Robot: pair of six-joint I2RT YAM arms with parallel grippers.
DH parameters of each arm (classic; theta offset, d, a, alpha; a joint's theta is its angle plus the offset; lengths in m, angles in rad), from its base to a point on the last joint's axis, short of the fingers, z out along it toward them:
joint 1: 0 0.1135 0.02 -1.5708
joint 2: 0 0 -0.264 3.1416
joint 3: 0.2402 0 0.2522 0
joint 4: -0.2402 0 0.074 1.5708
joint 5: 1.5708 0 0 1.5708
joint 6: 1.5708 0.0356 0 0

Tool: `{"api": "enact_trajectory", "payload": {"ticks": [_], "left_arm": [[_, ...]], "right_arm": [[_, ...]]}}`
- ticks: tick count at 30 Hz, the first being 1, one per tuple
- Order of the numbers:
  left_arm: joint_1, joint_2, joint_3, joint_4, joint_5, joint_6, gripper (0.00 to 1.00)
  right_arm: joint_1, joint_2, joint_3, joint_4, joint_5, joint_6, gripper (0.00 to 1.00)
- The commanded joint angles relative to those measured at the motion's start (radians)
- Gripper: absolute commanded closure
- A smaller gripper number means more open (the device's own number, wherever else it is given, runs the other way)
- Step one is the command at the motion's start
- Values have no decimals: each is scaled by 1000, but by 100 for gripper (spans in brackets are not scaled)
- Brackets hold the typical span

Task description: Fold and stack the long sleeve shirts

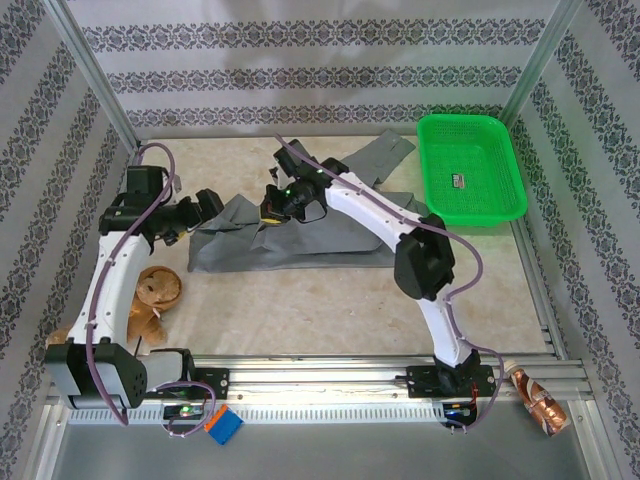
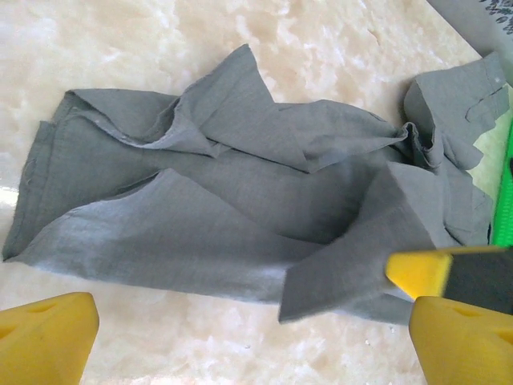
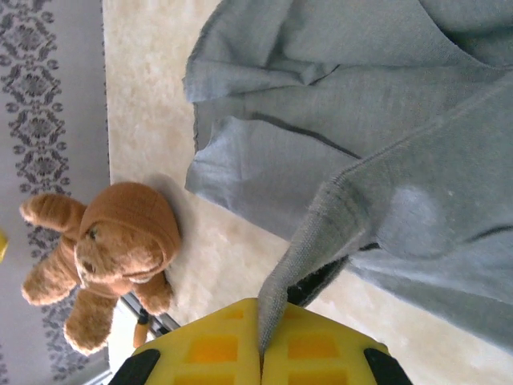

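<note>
My left gripper [image 2: 252, 345] hangs spread wide; my right arm arcs across leftward, right gripper [image 3: 260, 349] pinched tight on the plain grey fabric shirt [image 3: 361, 120].

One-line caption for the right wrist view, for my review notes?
Right claw shut on a fold of the grey shirt, brown plush toy lying on the pale table beside it.

We see one grey shirt [image 1: 320, 245], plain soft fabric, crumpled and half folded, lying mid table [image 1: 330, 310], one sleeve trailing far right, one edge lifted.
</note>
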Motion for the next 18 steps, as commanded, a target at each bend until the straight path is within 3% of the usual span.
{"api": "enact_trajectory", "payload": {"ticks": [1,18], "left_arm": [[19,-37,-31,-48,-8,31,0],[24,-68,-200,53,67,-13,0]], "right_arm": [[10,39,72,11,-31,83,100],[81,122,119,45,-85,183,100]]}}
